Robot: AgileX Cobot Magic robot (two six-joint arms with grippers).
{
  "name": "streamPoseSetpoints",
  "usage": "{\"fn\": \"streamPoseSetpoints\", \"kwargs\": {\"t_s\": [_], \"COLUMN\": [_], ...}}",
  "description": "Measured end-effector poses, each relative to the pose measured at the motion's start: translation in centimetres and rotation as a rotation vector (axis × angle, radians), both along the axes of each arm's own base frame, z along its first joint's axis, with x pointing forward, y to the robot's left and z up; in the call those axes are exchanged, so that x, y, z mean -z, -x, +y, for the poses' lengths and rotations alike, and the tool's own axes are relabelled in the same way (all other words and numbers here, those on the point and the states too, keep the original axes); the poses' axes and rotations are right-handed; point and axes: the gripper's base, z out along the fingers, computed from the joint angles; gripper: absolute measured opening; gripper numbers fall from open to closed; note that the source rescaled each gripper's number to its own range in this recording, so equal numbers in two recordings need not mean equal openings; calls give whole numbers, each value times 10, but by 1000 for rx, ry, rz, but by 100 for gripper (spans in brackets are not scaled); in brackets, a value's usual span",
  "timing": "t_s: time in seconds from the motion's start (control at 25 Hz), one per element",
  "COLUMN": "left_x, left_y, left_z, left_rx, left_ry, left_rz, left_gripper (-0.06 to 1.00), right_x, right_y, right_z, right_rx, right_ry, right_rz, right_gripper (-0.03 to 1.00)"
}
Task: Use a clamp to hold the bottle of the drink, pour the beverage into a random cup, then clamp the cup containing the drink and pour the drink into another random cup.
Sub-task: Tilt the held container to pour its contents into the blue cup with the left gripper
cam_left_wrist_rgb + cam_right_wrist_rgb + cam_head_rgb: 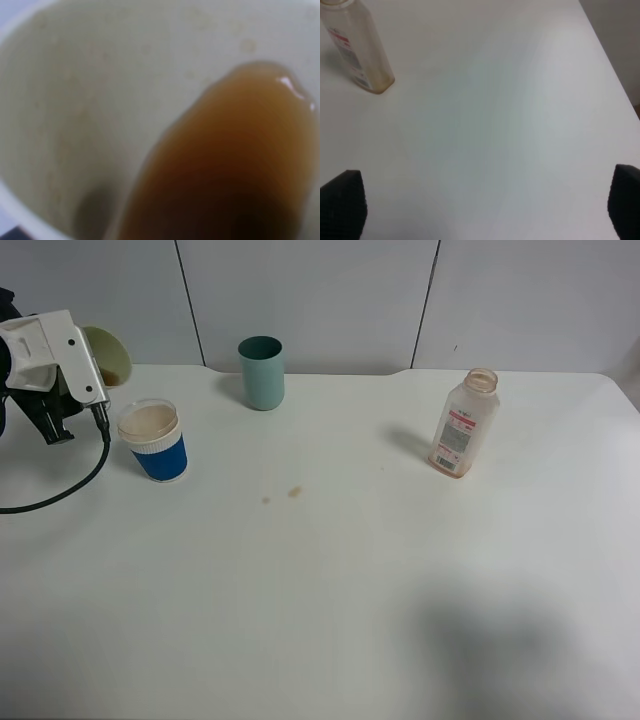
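Note:
At the far left of the exterior high view, my left gripper is shut on a pale cream cup. The cup is tipped on its side just above and behind a blue cup with a white rim. In the left wrist view the cream cup's inside fills the picture, with brown drink pooled along its lower wall. The blue cup holds a pale brownish fill. An almost empty clear bottle stands uncapped at the right. My right gripper hangs open over bare table, away from the bottle.
A teal cup stands upright at the back centre. Two small brown drops lie on the white table. A black cable loops from the left arm onto the table. The table's right edge runs near the right gripper.

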Motion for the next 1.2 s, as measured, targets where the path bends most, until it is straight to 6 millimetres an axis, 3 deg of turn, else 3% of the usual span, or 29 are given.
{"fn": "streamPoseSetpoints", "kwargs": {"t_s": [1.2], "left_x": [4], "left_y": [2], "left_z": [-1], "left_rx": [54], "left_ry": [-133], "left_rz": [27], "left_gripper": [0], "right_x": [0], "right_y": [0], "right_z": [0], "right_rx": [0], "right_ry": [0], "right_rz": [0], "right_gripper": [93]}}
